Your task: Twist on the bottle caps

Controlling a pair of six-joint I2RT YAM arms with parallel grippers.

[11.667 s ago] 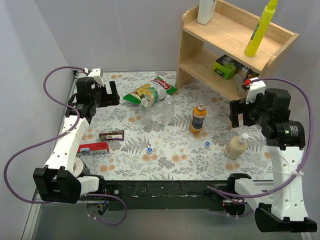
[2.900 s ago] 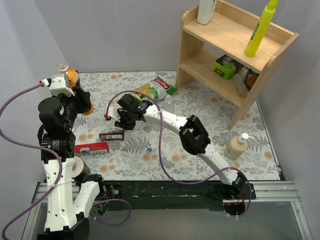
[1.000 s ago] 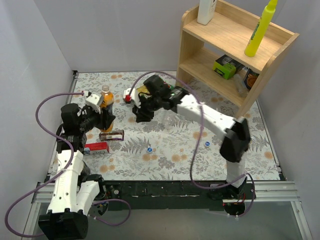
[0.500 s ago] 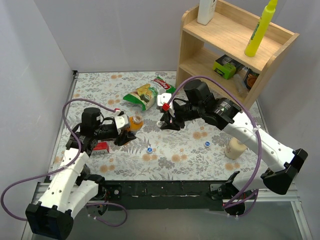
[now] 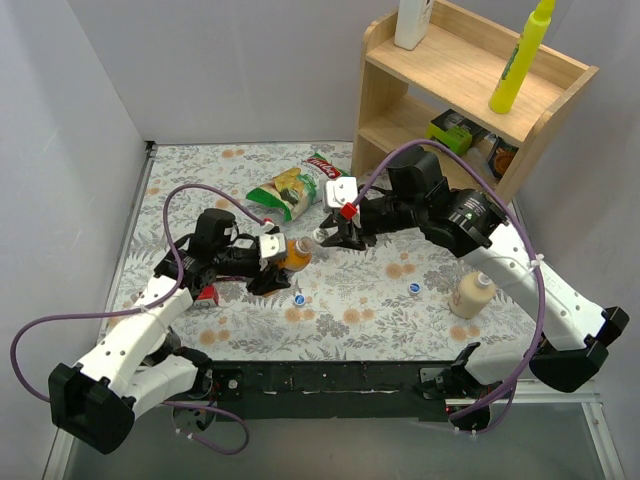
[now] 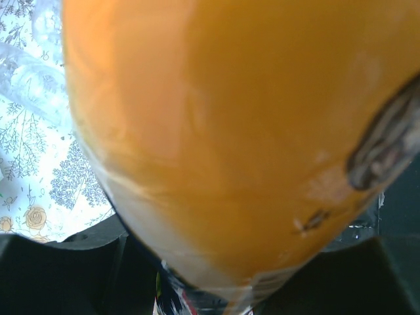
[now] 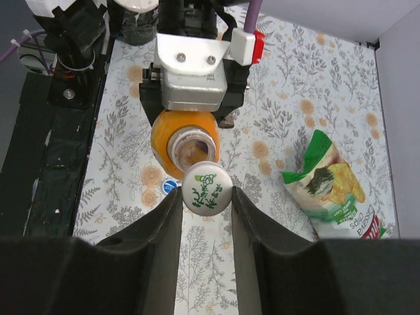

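My left gripper (image 5: 278, 257) is shut on the small bottle of orange liquid (image 5: 294, 253), which it holds tilted with its mouth toward the right. The orange body (image 6: 223, 131) fills the left wrist view. My right gripper (image 5: 326, 238) is shut on the whitish-green cap (image 7: 207, 187), which sits between its fingers (image 7: 164, 223). The cap is just in front of the open bottle mouth (image 7: 191, 147); I cannot tell whether they touch. Two blue caps (image 5: 299, 298) (image 5: 414, 288) lie on the table, one of them just under the bottle (image 7: 170, 185). The clear bottles are hidden in the top view.
A chip bag (image 5: 300, 185) lies behind both grippers. A cream pump bottle (image 5: 470, 295) stands at the right. The wooden shelf (image 5: 470, 70) at the back right carries a tall yellow bottle (image 5: 520, 60). A red packet (image 5: 205, 293) lies under the left arm.
The left gripper has carried the orange bottle to the right. The right gripper has moved far toward it, so the cap now sits close to the bottle mouth.
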